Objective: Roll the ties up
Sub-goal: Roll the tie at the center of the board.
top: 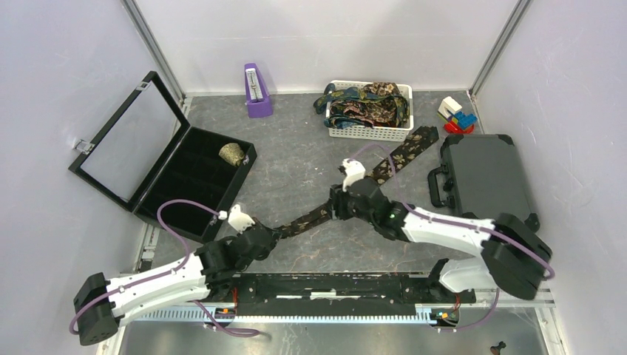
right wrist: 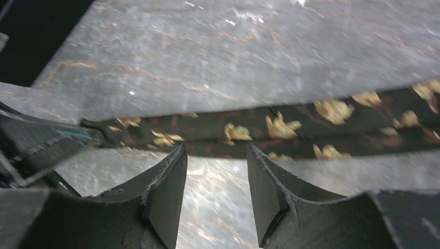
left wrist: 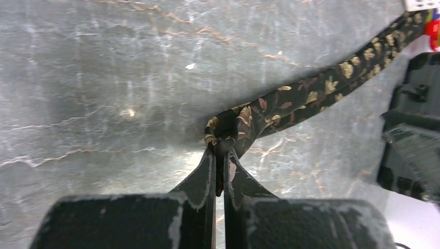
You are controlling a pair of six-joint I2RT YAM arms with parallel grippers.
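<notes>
A dark brown tie (top: 307, 218) with a tan floral print lies diagonally across the grey table, its wide end (top: 411, 145) near the basket. My left gripper (top: 273, 234) is shut on the narrow end, which is bunched into a small fold at the fingertips (left wrist: 220, 151). The tie (left wrist: 311, 94) runs away up to the right from there. My right gripper (top: 335, 205) hovers over the middle of the tie. In its own view that gripper (right wrist: 217, 153) stands open, the tie (right wrist: 290, 129) lying crosswise just past the fingertips with nothing between them.
A white basket (top: 370, 132) of more ties (top: 367, 106) sits at the back. An open black box (top: 194, 185) at left holds one rolled tie (top: 231, 154). A dark grey case (top: 484, 176) lies at right, coloured blocks (top: 457, 115) behind it, a purple object (top: 256, 92) at the back.
</notes>
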